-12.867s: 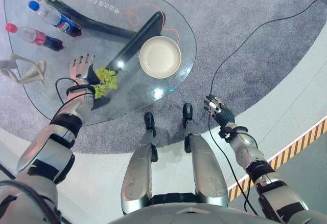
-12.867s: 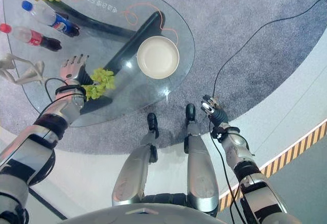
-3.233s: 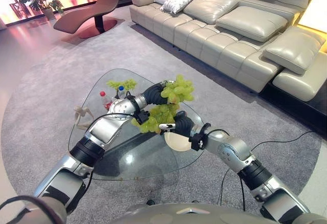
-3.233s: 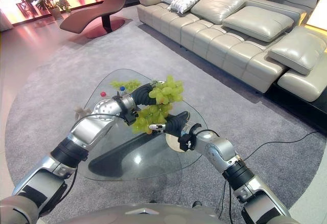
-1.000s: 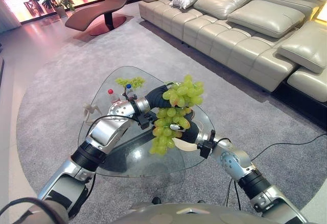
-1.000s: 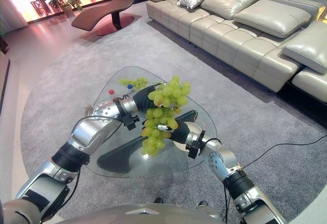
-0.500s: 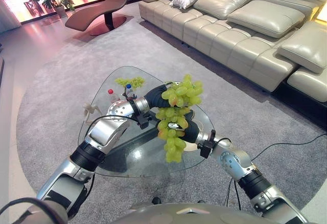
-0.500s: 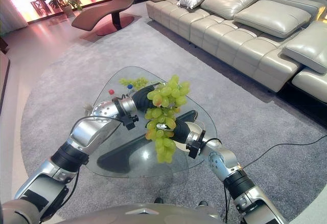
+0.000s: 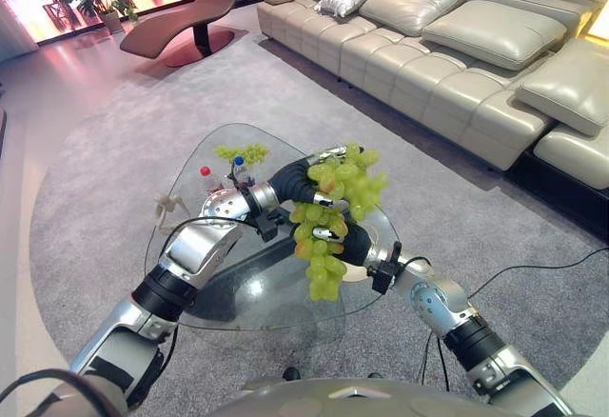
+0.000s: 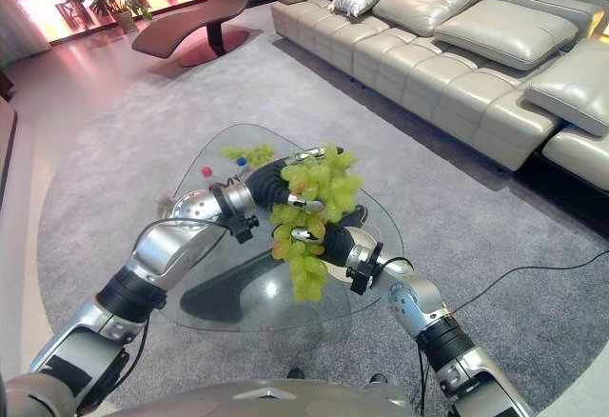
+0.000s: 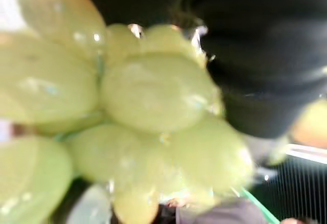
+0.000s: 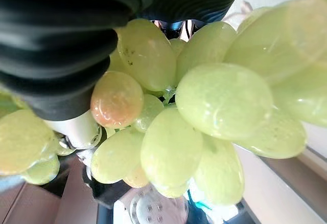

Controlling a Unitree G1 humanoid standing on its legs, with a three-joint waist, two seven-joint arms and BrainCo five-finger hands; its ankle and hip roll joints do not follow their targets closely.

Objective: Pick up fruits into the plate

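Fingers of both hands (L (image 9: 297, 181), R (image 9: 352, 242)) round grapes (image 9: 328, 209), above table (image 9: 238, 293).

The grape bunch (image 9: 333, 209) hides most of both hands: the left hand (image 9: 297, 180) shows little beyond its dark cover, and the right hand (image 9: 352, 244) has its fingers buried in the fruit, grip unreadable. The plate sits behind the bunch, partly hidden. Beyond the bunch on the glass worktop (image 9: 238, 298), two bottles (image 9: 221, 175) are too small to identify. Grapes crowd both wrist views, blurred.
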